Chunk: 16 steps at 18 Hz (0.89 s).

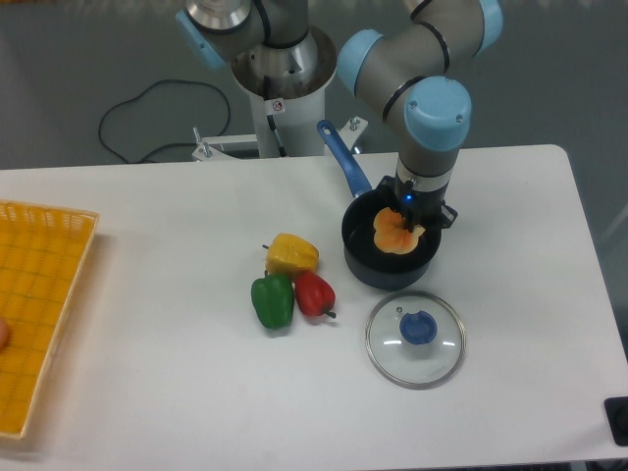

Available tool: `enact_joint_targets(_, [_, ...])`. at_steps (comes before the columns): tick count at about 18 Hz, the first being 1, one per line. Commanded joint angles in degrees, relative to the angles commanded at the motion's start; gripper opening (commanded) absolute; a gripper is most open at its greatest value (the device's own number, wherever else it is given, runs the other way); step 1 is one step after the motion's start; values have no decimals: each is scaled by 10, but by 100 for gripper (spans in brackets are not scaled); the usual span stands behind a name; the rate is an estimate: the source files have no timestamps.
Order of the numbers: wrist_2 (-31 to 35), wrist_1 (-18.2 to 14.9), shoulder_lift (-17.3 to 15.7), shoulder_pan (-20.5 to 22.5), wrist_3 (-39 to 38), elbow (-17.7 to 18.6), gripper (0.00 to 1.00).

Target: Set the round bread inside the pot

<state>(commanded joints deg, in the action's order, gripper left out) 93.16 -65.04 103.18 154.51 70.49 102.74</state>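
At the far left edge of the white tabletop (147, 373) lies a flat yellow woven tray (34, 314), partly cut off by the frame. Toward the middle sit three bell peppers bunched together and touching: a glossy green bell pepper (273, 300) on the left, a yellow bell pepper (291, 253) behind it, and a smaller red bell pepper (315, 293) just to the right of the green one. Right of the peppers, near but apart from them, stands the small dark navy round saucepan (365, 263), its long blue handle (342, 160) pointing away toward the grey robot base (280, 74) at the back of the tabletop. Above the pan's opening is the lumpy golden-orange round bun (395, 234), lying within the rim's outline, with the arm's two-finger gripper (406, 222) directly over it. The jaws are closed on the bun's upper side; whether the bun already rests on the pan's floor cannot be told from this view. In front of the pan, close to its rim, a round glass lid with a blue knob (416, 339) lies flat on the tabletop.
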Motion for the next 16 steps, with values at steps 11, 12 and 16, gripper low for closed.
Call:
enact_joint_targets(11, [0, 19, 16, -6, -1, 5, 73])
enact_joint_targets(12, [0, 19, 16, -5, -1, 4, 73])
enact_joint_targets(16, [-1, 19, 15, -4, 0, -4, 100])
